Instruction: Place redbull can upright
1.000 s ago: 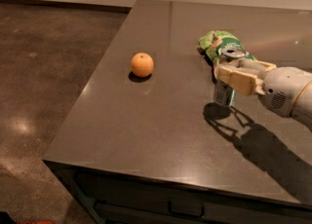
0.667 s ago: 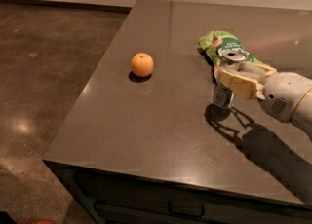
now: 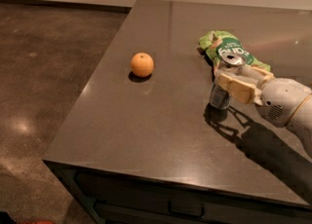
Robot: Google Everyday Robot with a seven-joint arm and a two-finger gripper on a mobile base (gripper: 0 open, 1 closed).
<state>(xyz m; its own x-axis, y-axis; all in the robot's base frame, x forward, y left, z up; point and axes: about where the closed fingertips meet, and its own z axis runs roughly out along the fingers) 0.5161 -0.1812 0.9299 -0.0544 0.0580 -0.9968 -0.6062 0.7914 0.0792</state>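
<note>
At the right side of the table, your gripper [image 3: 230,83] comes in from the right edge of the view, its cream fingers [image 3: 240,87] loosening around the upper body of the redbull can [image 3: 219,97]. The can stands nearly upright with its silver top facing up and leaning slightly right. Its base sits right at the dark table [image 3: 146,121]; you cannot tell whether it touches. A shadow pools just below and to the right of it. Close behind the can and the gripper lies a crumpled green chip bag [image 3: 225,47], almost touching the can's top from this view. The orange [image 3: 142,65] sits well apart to the left, nearer the table's left edge.
</note>
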